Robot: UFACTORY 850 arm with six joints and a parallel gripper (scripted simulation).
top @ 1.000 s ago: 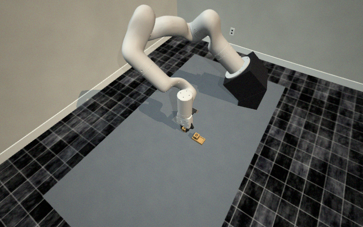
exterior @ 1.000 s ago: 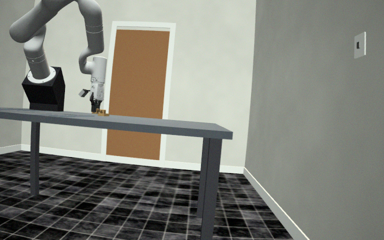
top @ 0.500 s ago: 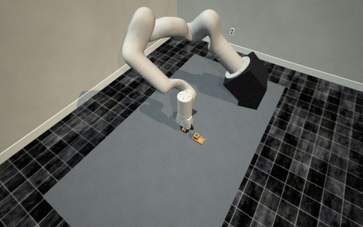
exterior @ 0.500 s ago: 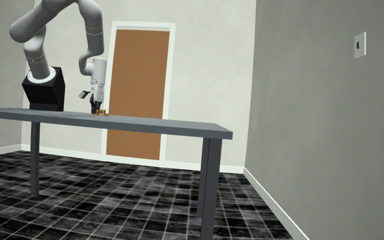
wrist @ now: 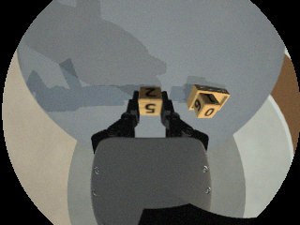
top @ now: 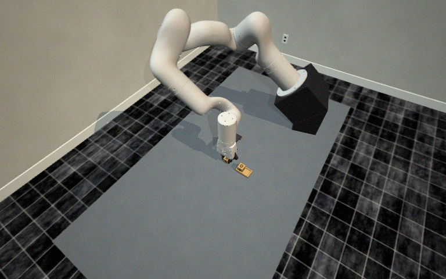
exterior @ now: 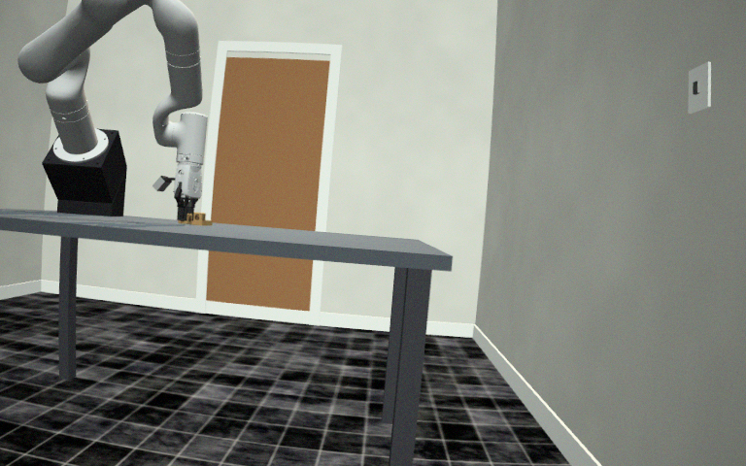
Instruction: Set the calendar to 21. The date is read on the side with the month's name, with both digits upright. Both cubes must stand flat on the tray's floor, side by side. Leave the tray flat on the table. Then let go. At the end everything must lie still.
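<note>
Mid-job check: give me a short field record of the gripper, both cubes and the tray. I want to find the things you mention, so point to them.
gripper [top: 226, 160] [exterior: 186, 217] [wrist: 150, 97]: shut on a cube
held cube [top: 226, 160] [wrist: 150, 100]: outside the tray, 2 and 5 visible
other cube [top: 241, 167] [exterior: 198, 217] [wrist: 205, 109]: at one end of the tray, 0 and 6 visible
tray [top: 248, 176] [exterior: 206, 222] [wrist: 191, 97]: on the table, other end unfilled
date 21: not set
</note>
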